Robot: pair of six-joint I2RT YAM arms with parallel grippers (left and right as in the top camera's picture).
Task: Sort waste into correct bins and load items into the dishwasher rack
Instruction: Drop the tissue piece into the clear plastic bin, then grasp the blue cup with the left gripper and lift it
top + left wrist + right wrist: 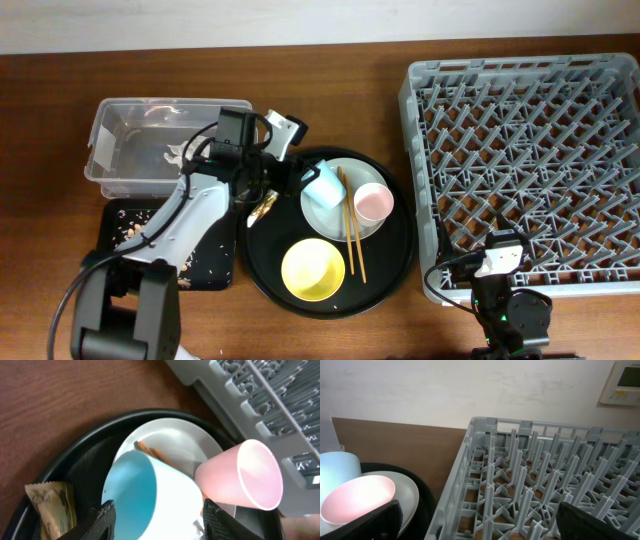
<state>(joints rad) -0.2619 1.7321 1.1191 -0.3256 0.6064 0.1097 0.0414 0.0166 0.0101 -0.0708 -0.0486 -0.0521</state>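
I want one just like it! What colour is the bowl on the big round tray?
Yellow. The bowl shows best in the overhead view.

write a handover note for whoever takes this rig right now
Left gripper: jaws spread around the blue cup, which is tilted on the plate; grip cannot be confirmed.
Right gripper: open, empty, at the edge of the dishwasher rack.
On the round black tray: pink cup, chopsticks, yellow bowl, wrapper.
Done: crumbs in the shallow black tray, white bits in the clear tub.
Left: wrapper to a bin; cups, bowl, plate, chopsticks into the rack, which holds nothing yet.
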